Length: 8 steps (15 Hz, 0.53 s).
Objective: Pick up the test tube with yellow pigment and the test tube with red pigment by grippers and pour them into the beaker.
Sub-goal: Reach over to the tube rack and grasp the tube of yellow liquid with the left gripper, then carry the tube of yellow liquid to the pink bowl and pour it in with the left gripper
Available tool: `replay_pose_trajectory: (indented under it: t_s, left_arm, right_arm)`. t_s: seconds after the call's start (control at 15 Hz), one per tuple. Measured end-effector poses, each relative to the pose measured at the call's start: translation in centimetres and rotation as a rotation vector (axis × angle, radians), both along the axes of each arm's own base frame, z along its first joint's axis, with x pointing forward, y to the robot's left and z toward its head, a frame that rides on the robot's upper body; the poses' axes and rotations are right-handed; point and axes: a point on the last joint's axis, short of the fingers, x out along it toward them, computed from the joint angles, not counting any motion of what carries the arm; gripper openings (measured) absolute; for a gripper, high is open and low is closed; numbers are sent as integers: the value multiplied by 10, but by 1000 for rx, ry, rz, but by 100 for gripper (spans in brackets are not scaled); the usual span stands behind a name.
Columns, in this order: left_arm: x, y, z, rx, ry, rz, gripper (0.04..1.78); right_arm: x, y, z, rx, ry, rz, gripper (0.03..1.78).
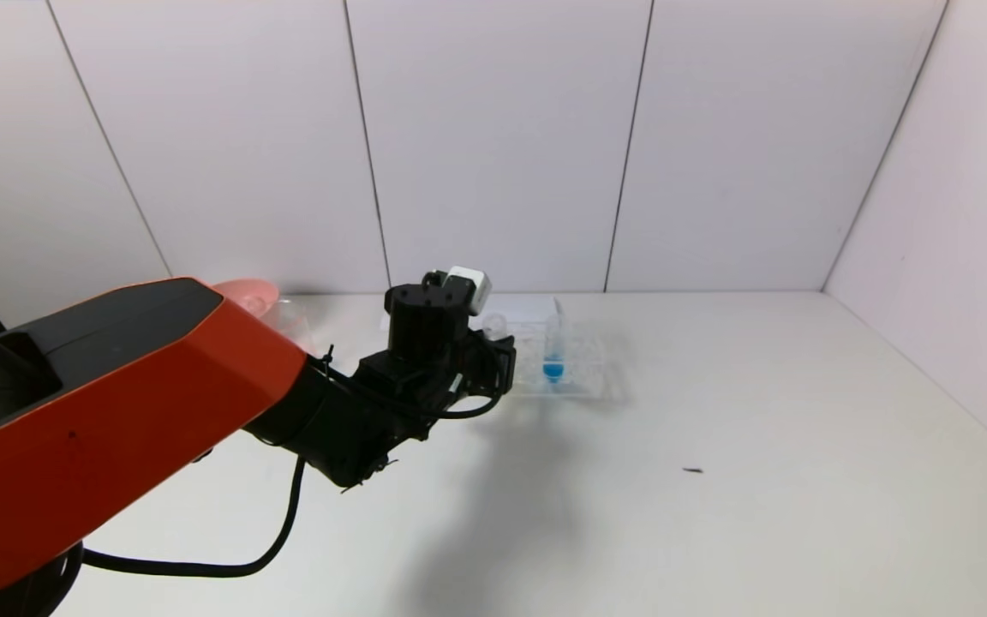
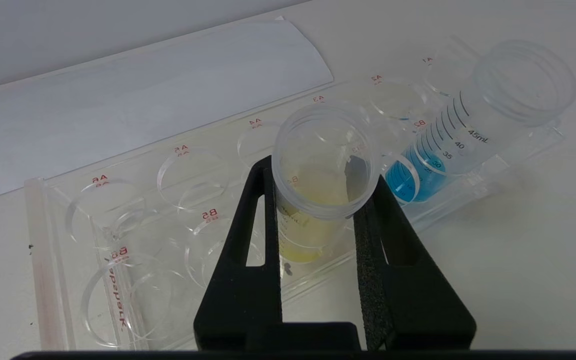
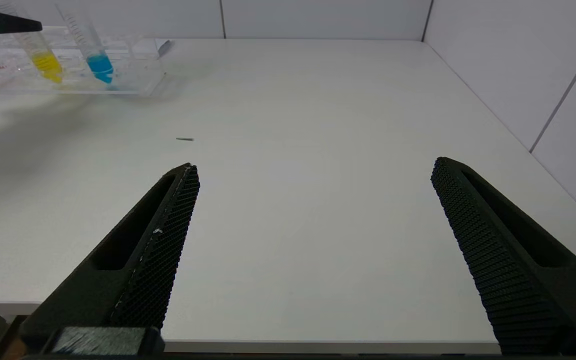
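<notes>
Where head view looks down, left gripper [image 1: 493, 364] over clear rack [image 1: 583, 364] at table's far side, beside blue tube [image 1: 553, 347], left wrist view, fingers [image 2: 375, 235] pinching test tube with yellow pigment [image 2: 318, 185] standing in rack, right wrist view, right gripper [image 3: 313, 250] spread wide, holding nothing, near table edge.

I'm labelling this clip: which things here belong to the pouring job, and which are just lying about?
Job:
- clear tube of yellow liquid, gripped by the left claw
- right claw, open, parked over bare table

Lying about:
- clear tube of blue liquid
- clear plastic tube rack
- pink bowl
- white sheet
</notes>
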Motion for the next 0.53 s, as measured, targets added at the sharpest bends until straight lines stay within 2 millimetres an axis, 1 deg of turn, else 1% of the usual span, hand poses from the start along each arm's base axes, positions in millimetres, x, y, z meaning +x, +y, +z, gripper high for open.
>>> replay_pose_trajectory:
  t_s: [0.53]
  left_arm:
    - [0,-3,5,12,-27,-3,44]
  right_arm:
    - [0,0,0,0,0,0,170]
